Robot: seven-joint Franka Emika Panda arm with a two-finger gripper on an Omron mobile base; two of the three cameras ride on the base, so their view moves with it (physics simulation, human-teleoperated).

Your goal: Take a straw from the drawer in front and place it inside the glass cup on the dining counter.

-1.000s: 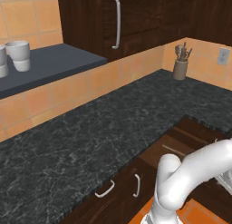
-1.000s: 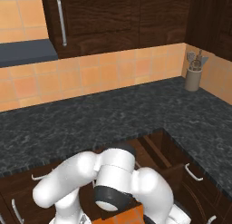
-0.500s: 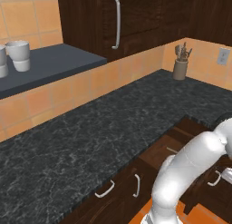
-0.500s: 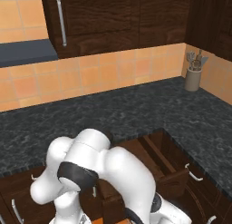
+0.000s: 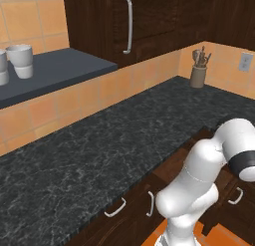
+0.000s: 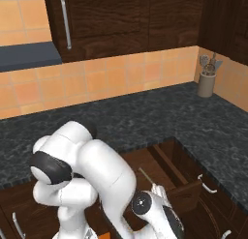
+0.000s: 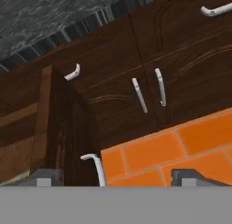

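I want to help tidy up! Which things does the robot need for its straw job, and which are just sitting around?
For the job:
- open drawer
- thin stick inside it, maybe a straw
- pincer, open

Just sitting around:
- white-grey mugs on the grey shelf
- utensil pot
- black speckled worktop
- tall cabinet door

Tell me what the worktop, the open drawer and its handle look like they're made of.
The worktop looks like polished black stone: dark, with pale speckled veining. The open drawer looks like dark brown wood, with visible grain on its front. Its handle looks like brushed silver metal, a short pale curved bar; being rendered, this is only the look.
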